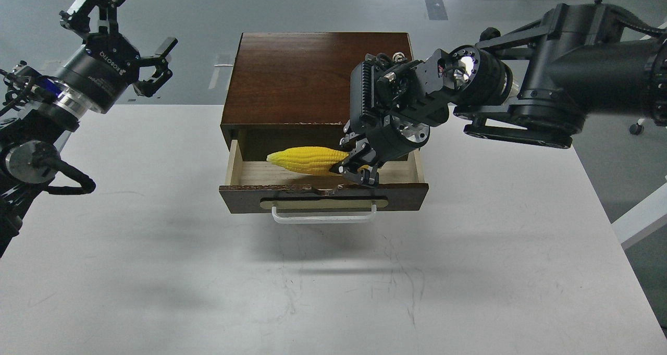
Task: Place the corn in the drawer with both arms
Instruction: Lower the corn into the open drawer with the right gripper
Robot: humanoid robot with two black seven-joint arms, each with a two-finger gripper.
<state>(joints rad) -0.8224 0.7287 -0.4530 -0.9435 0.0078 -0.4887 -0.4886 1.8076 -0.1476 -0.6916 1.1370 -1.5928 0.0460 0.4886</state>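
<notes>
The dark brown wooden box [312, 73] stands at the back middle of the white table. Its drawer [324, 192] is pulled open toward me, showing pale wood inside and a white bar handle [323, 218]. The yellow corn [307, 159] lies across the open drawer, pointed end to the left. My right gripper [358, 167] reaches down into the drawer and is shut on the corn's thick right end. My left gripper [125, 37] is open and empty, raised high at the far left, well away from the box.
The white table [333, 292] spreads in front of the drawer, with its right edge [615, 224] close to my right arm. Grey floor lies behind the box.
</notes>
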